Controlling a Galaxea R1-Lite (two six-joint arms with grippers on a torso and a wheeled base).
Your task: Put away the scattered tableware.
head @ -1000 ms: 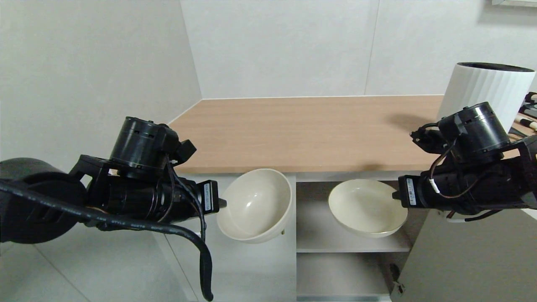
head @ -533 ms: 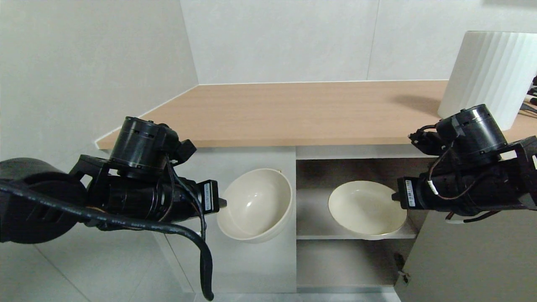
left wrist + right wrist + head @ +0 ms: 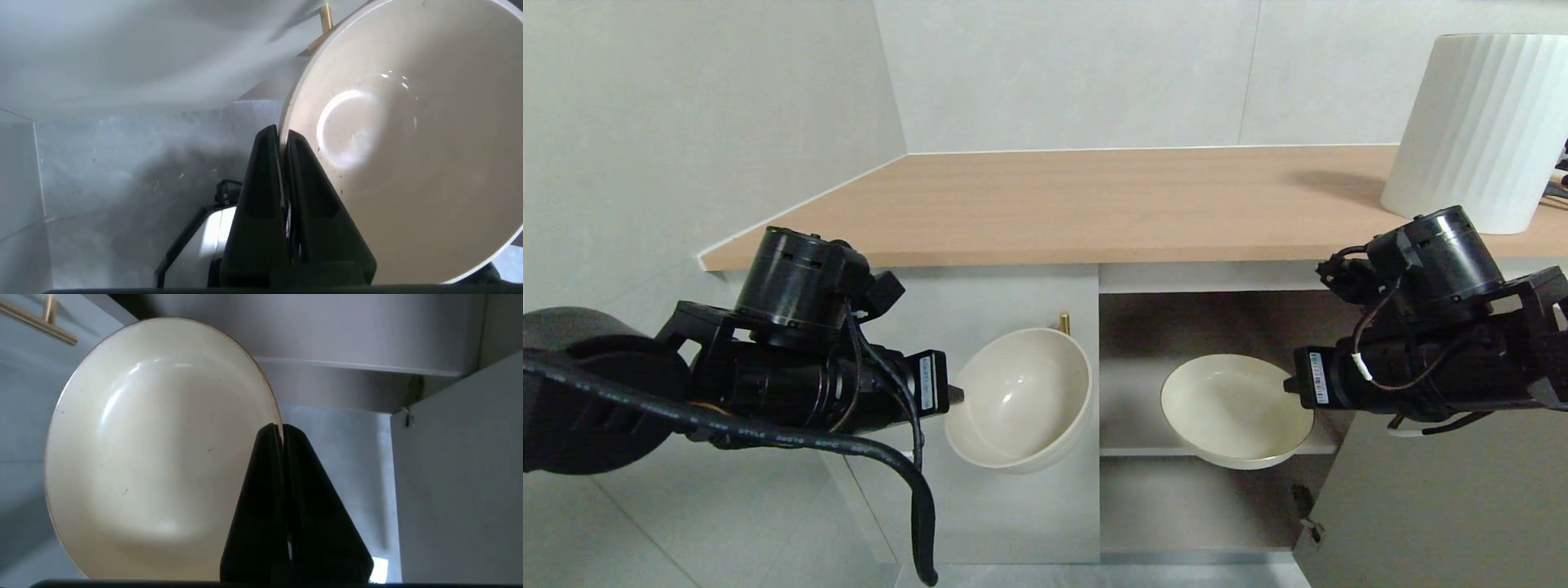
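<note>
My left gripper is shut on the rim of a deep cream bowl, held in the air in front of the closed left cabinet door. In the left wrist view the same bowl has its rim pinched between the fingers. My right gripper is shut on the rim of a shallower cream bowl, held at the mouth of the open cabinet, level with its shelf. The right wrist view has that bowl clamped at its edge by the fingers.
A wooden countertop runs above the cabinet, with a white ribbed cylinder at its right end. The cabinet's right door is swung open below my right arm. A gold knob sits on the left door. White walls stand at the left and behind.
The whole head view has shifted, so the countertop sits higher and more of the cabinet front and shelf shows. Both grippers keep the same hold on their bowls.
</note>
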